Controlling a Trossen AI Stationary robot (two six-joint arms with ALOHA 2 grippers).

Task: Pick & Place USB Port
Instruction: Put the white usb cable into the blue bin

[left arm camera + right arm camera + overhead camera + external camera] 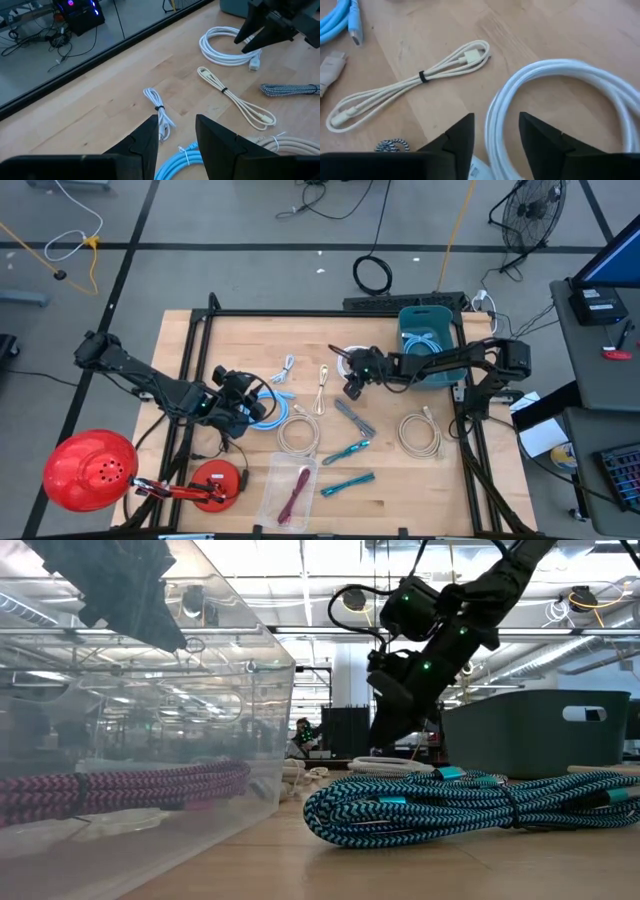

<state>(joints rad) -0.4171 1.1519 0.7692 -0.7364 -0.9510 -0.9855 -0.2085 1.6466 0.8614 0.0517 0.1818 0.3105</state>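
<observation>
Your table point(400, 490) carries many bundled cables, and the task's thing, by my reading, is one of these.

The teal bin point(428, 345) at the far right of the table holds a pale blue cable point(424, 340); no more of its contents shows. The clear box point(287, 492) at the near edge holds a dark red braided cable point(297, 492).

Your right pincer point(495, 132) hangs just above the white coil point(560, 110), which lies on the table beside the bin. Its fingers stand apart with a strand of the coil showing between them, and nothing is gripped. I judge the step in hand to be the approach before a pick. The next move calls for you to lower straight onto the strand, close firmly, then lift and carry to a container. Which one is meant I cannot tell.

Your left pincer point(177, 145) waits open and empty at the left of the table, over the light blue cable point(180, 162), near a thin white cable point(160, 112).

A cream cable point(415, 80) lies close beside the white coil; keep clear of it.
</observation>
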